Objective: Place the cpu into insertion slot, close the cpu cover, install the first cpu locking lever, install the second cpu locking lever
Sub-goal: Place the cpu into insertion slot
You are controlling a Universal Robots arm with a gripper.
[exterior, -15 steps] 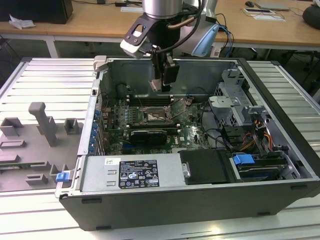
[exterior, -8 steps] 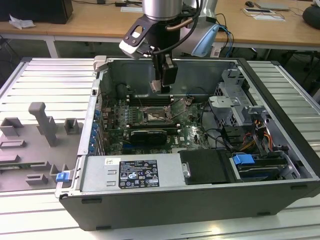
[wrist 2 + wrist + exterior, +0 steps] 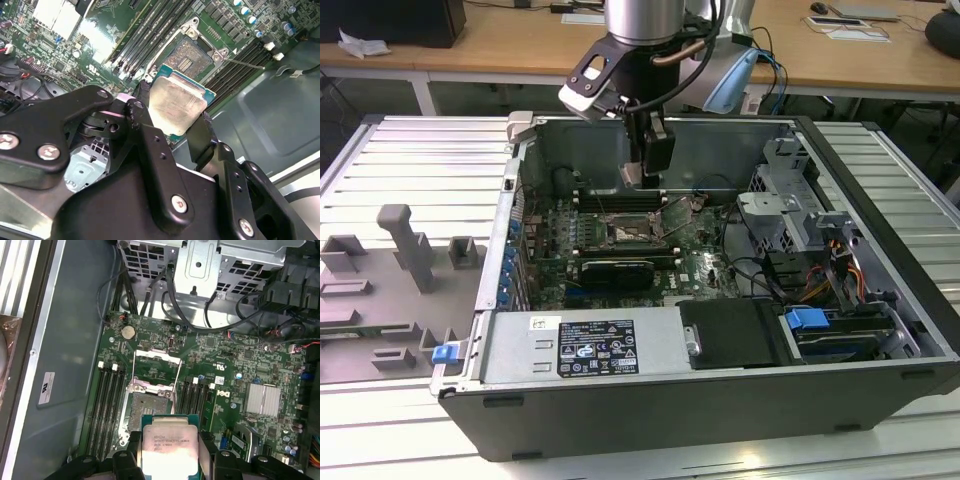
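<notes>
My gripper (image 3: 634, 176) hangs inside the open computer case, shut on the cpu (image 3: 176, 101), a flat square chip with a pale silver top and a green edge. In both wrist views a black finger (image 3: 142, 98) presses on each side of the chip (image 3: 169, 444). The insertion slot (image 3: 150, 408) lies open on the motherboard just below and ahead of the chip, its beige pin field (image 3: 189, 55) bare. The cpu cover (image 3: 156, 363) is flipped open beside the socket, toward the drive cage. A thin wire lever (image 3: 245, 63) sticks out beside the socket. In the exterior view the socket (image 3: 638, 231) sits under the gripper.
Long memory slots (image 3: 107, 405) flank the socket on both sides. A long black card (image 3: 617, 270) lies across the board, and a metal drive cage (image 3: 790, 205) with cables stands at the exterior view's right. The power supply (image 3: 585, 345) fills the case's front. A grey fixture (image 3: 405, 245) stands outside.
</notes>
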